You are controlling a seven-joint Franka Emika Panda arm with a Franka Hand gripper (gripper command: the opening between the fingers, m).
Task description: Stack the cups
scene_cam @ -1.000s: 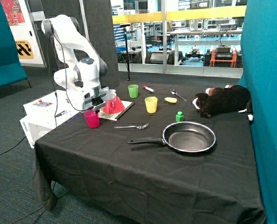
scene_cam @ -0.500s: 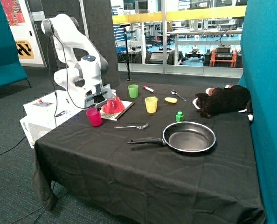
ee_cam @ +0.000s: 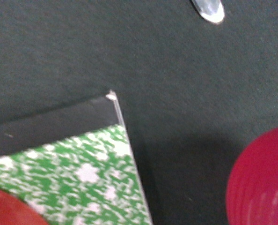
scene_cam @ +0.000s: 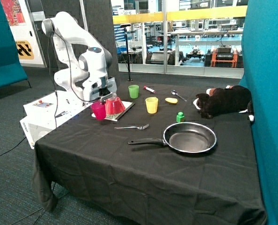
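— Gripper (scene_cam: 100,99) first: where is it, and what does it do?

— It is at the far left part of the table (scene_cam: 129,154), and it carries the magenta-pink cup (scene_cam: 98,110). Its fingers pinch the cup near the rim, and the cup seems lifted a little, just beside the salmon-pink cone (scene_cam: 113,106) that sits on the patterned board (scene_cam: 123,110).

— And the other cups?

— The yellow cup (scene_cam: 151,104) stands alone near the middle, the green cup (scene_cam: 133,91) stands farther back. They are apart from each other.

— So how much of the task is finished?

— I think nothing is stacked yet. Only the first cup is picked up. It must still go into another cup, and then the third cup remains.
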